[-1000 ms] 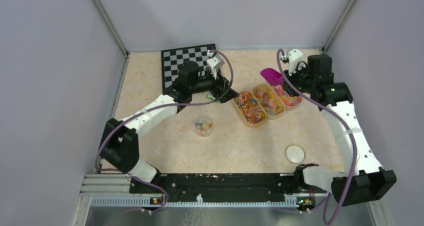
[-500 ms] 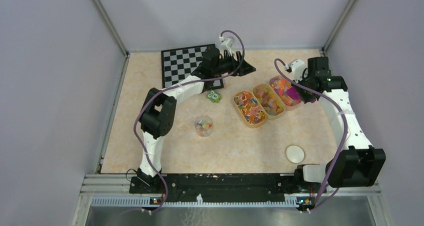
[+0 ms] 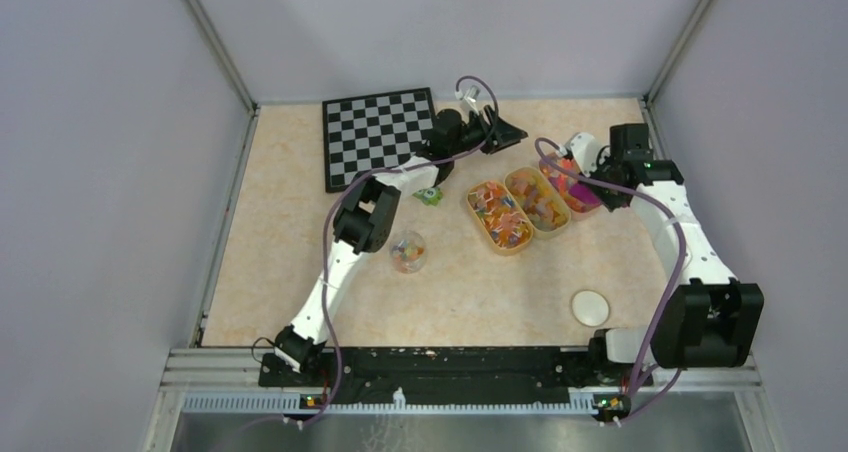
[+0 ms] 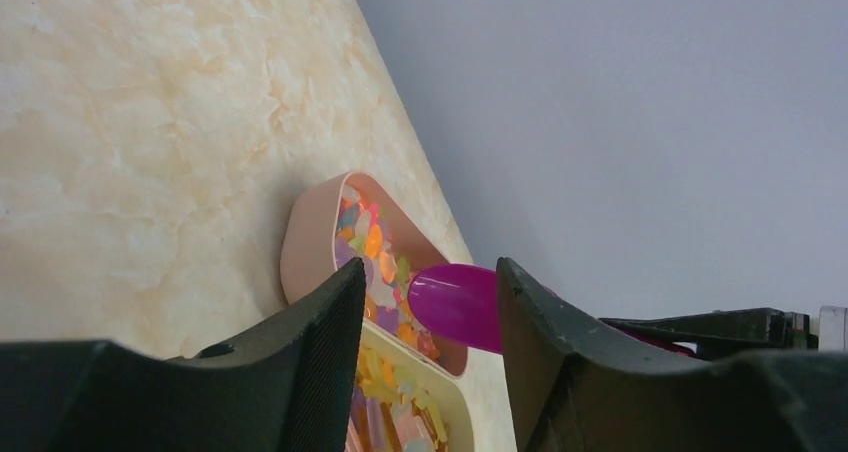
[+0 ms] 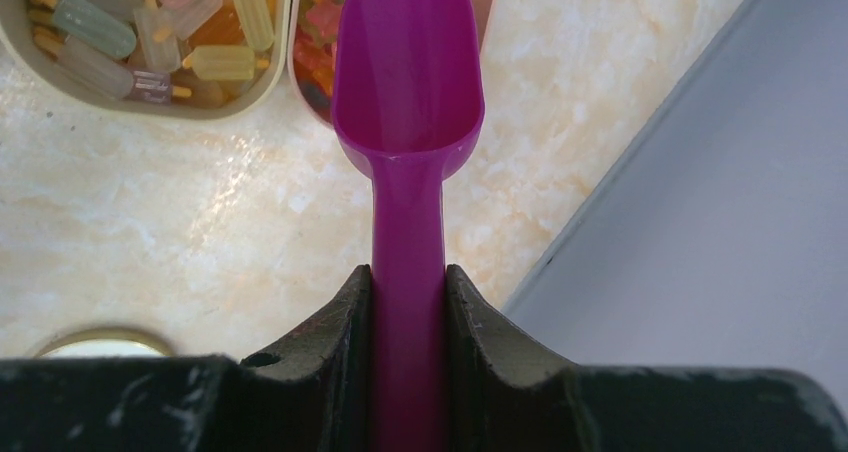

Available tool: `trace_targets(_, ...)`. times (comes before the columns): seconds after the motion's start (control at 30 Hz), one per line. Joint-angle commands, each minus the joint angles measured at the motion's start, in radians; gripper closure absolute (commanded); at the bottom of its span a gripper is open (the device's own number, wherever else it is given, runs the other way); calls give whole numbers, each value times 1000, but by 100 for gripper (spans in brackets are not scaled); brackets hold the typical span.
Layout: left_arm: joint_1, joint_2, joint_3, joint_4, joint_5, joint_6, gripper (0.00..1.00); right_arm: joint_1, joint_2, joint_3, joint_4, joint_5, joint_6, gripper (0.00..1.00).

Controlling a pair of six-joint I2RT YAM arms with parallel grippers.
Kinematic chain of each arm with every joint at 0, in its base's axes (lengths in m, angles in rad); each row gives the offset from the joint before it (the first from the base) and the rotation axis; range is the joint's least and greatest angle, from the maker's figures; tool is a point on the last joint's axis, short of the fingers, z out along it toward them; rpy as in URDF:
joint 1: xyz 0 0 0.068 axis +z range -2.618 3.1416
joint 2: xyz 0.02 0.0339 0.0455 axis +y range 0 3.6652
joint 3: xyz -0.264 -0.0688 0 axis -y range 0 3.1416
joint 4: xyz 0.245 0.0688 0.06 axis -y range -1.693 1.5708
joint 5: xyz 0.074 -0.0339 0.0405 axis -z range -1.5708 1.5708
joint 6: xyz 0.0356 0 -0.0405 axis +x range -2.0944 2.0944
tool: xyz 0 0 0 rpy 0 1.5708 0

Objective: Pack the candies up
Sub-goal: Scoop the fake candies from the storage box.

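- Candies [image 3: 500,219]: small multicoloured pieces, mostly orange, red and yellow; heaped in three oval beige trays [image 4: 305,257] set side by side, just off table centre toward 2 o'clock in the overhead view
- Clear jar [image 3: 407,251]: small portion of the same candies inside; near centre toward 8 o'clock, well apart from the trays; open at the top
- Round pale lid [image 3: 590,307]: flat on the table [image 3: 300,232] at 4 o'clock, well apart from the jar
- Magenta scoop [image 5: 408,62]: bowl empty as seen from the right wrist, poised over the end of the tray nearest 2 o'clock; handle clamped between the fingers of the right gripper [image 5: 408,282], jaws pressed against both its sides
- Left gripper [image 4: 430,312]: raised at 12 o'clock, jaws partly apart, nothing between them; trays and scoop visible through the gap
- Progress, by judgement: partly done; some candy already in the jar; further scooping, carrying to the jar and probably lidding left to do
- Small green block with eyes [image 3: 430,196]: at 9 o'clock of the trays, untouched
- Checkerboard [image 3: 375,137]: black and white, at 11 o'clock
- Writing, brands, labels: none legible in any view
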Motion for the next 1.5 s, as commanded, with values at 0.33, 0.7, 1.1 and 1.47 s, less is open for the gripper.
trace_targets(0.33,-36,127,153,133,-77,-167,46,-10,33,-49,152,-11,-79,100)
trace_targets(0.7,-54,140,130,158,-97,-184,46,-10,-37,17,44,-33,-137,100)
trace_targets(1.1,-72,149,131,181,-115,-193,46,-11,11,75,-39,31,-133,100)
trace_targets(1.47,-91,153,131,171,-119,-173,45,-10,53,53,29,29,-123,100)
